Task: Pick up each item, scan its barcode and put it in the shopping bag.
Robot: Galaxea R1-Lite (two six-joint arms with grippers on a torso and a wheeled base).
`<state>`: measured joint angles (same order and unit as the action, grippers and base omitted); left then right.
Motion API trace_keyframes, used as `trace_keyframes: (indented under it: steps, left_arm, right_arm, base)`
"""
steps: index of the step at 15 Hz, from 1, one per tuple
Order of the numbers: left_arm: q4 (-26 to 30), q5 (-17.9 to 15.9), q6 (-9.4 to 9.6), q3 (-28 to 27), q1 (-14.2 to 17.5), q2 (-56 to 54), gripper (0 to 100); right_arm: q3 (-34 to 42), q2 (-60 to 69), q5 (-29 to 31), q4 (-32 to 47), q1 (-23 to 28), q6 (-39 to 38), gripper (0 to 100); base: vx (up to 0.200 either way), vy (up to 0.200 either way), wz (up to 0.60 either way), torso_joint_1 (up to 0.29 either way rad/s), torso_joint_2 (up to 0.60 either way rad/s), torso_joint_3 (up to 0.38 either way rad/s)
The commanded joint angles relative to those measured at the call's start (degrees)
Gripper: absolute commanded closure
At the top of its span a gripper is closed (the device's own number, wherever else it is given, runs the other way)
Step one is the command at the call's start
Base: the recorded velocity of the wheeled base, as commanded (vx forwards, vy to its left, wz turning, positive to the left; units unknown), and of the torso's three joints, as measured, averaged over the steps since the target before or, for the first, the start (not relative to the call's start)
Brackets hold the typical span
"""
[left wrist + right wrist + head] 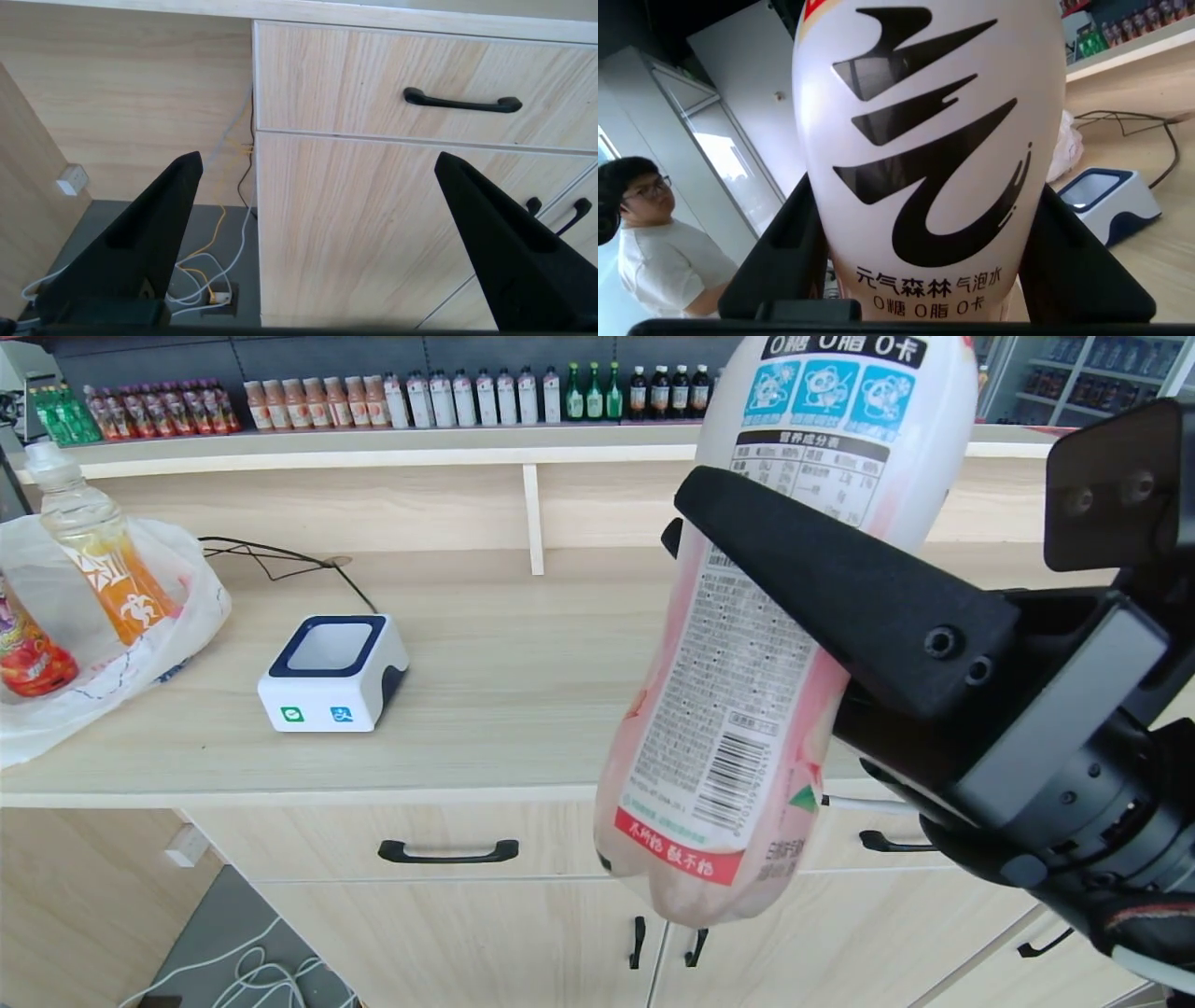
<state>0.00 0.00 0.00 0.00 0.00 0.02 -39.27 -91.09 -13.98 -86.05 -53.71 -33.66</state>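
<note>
The right gripper (738, 523) clamps the pink bottle (747, 709) mid-body, its barcode (738, 775) exposed. The scanner (333, 672) sits well to its left, and the shopping bag (182, 616) lies beyond, holding 2 drinks (103, 555). The left gripper (318, 163) hangs spread and empty.

Scanner (331, 674) on counter (523, 700), right of bag (201, 602) (bottles (105, 560) inside).

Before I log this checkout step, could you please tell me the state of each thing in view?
Pink bottle: held off the counter, tilted, barcode towards the head camera.
Right gripper: shut on the pink bottle.
Left gripper: open, empty, by the cabinet.
Scanner: on the counter, window up, uncovered.
Bag: open, holding an orange bottle and a red bottle.
Drawer: shut.
</note>
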Motion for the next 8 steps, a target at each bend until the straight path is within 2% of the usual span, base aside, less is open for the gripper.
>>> trace_keyframes:
  steps: [1, 8]
  left_arm:
    - [0.0, 0.0, 0.00, 0.0, -0.1, 0.0, 0]
    - [0.0, 0.0, 0.00, 0.0, 0.0, 0.0, 0]
  right_arm:
    - [1.3, 0.9, 0.0, -0.1, 0.0, 0.0, 100]
    - [1.5, 2.8, 0.3, 0.2, 0.6, 1.7, 100]
  base:
    - [0.000, 0.000, 0.00, 0.000, 0.00, 0.000]
    - [0.000, 0.000, 0.00, 0.000, 0.00, 0.000]
